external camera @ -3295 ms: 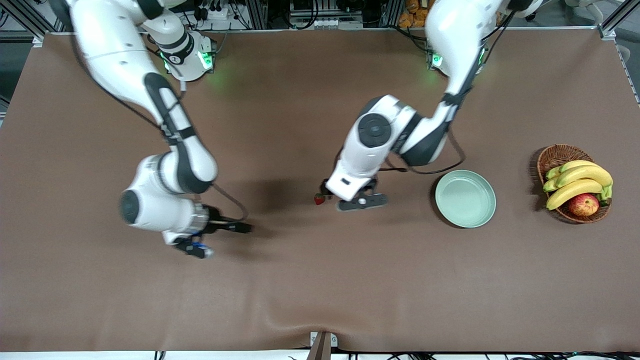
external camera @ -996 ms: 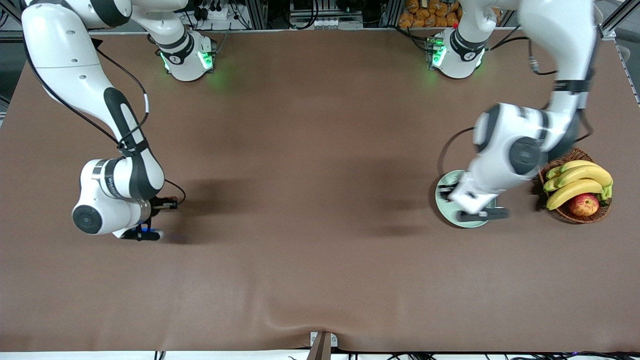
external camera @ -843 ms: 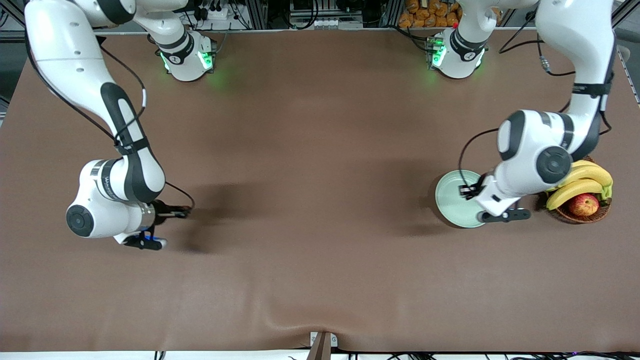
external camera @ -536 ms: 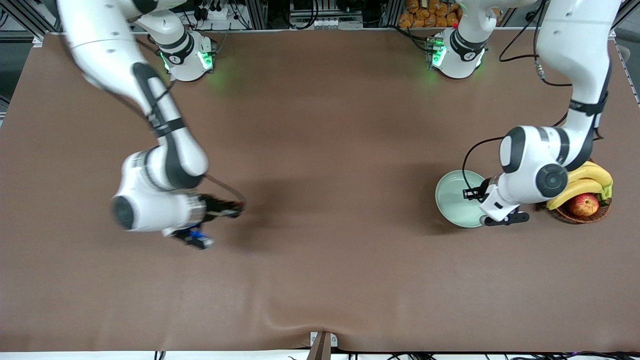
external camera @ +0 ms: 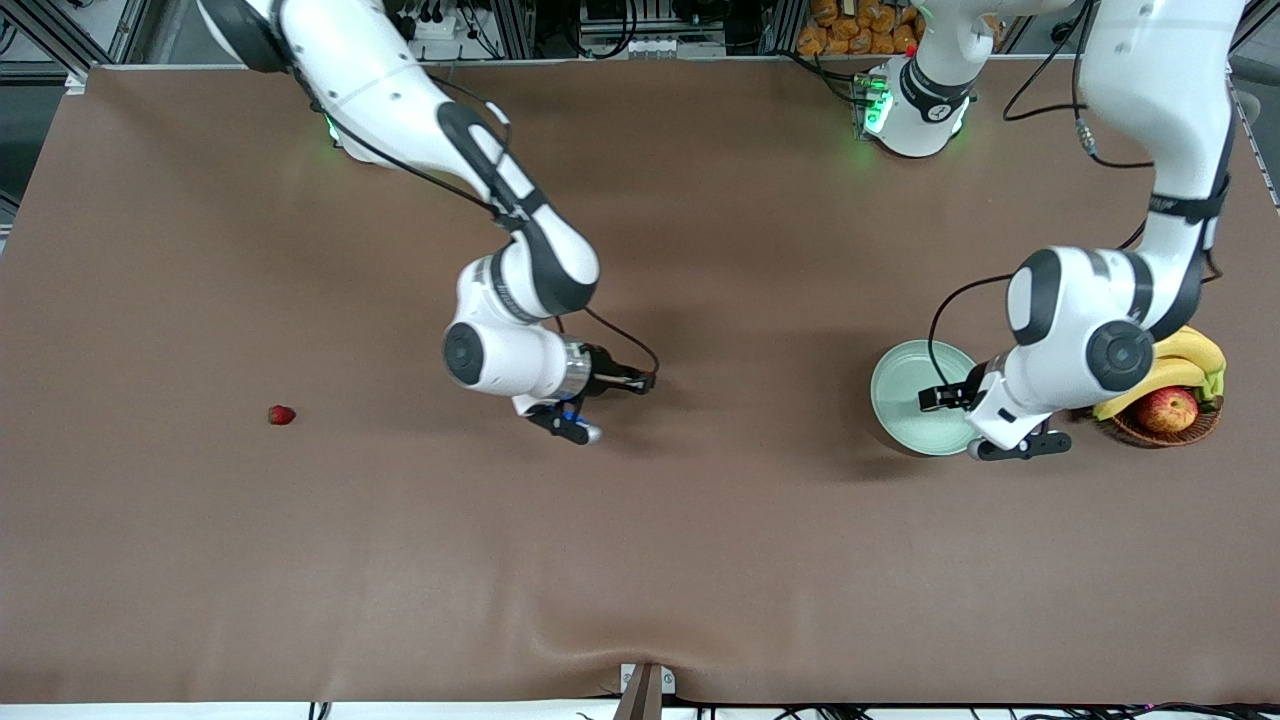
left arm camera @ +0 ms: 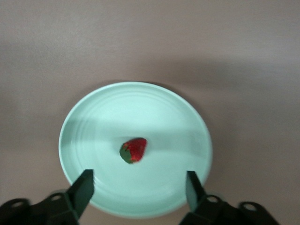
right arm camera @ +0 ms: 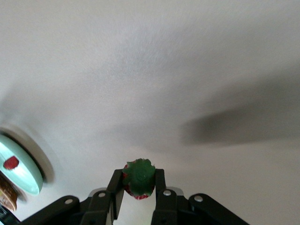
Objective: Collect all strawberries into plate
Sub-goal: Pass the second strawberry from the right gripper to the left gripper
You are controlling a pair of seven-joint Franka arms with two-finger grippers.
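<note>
Strawberries were split three ways: one (right arm camera: 138, 178) sat pinched in the right tool (right arm camera: 138, 187) over the middle of the table (external camera: 700, 560); one (left arm camera: 133, 150) lay in the plate (left arm camera: 187, 122) under the left tool (left arm camera: 138, 190), whose fingers (left arm camera: 83, 187) stood wide; one (external camera: 281, 414) lay on the table toward the right arm's end.

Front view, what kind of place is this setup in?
Probably a robotics lab, not a kitchen: two white arms are bolted along one edge of a brown-covered table, metal framing and cables run by their bases, and a plate and wicker fruit basket look like staged props.
</note>
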